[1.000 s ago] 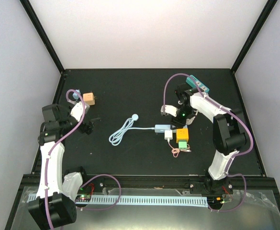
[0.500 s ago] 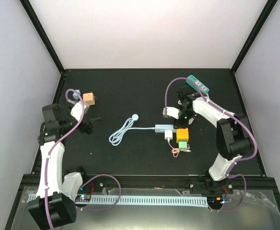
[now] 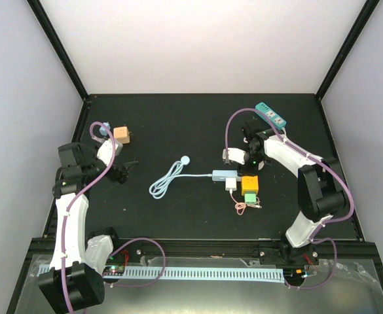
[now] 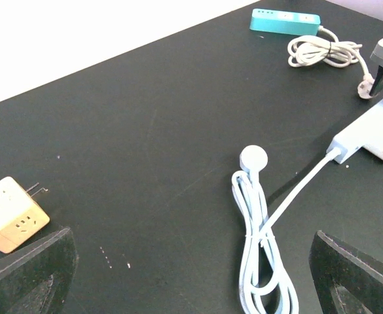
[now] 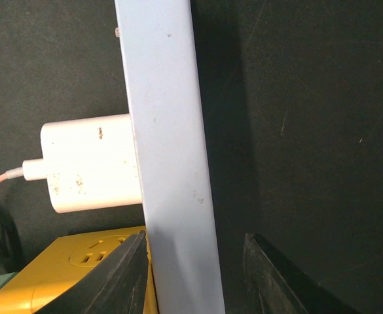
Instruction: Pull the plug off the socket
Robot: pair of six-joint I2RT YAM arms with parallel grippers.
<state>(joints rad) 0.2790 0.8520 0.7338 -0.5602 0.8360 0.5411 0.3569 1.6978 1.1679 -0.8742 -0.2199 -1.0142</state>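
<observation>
A light blue power strip lies mid-table with a white plug seated in its near side; a thin pink cable runs from the plug. In the right wrist view the strip runs up the frame with the plug on its left. My right gripper hangs over the strip's right end, open, its fingers straddling the strip; the left finger is against it and the right one stands apart. My left gripper is open and empty, well left of the strip.
A yellow cube socket sits against the strip by the plug. The strip's coiled light blue cord lies to its left. A teal power strip lies at the back right, and a peach cube adapter at the back left.
The right arm has shifted slightly right and its gripper has settled closer over the strip's end. The left arm has hardly moved.
</observation>
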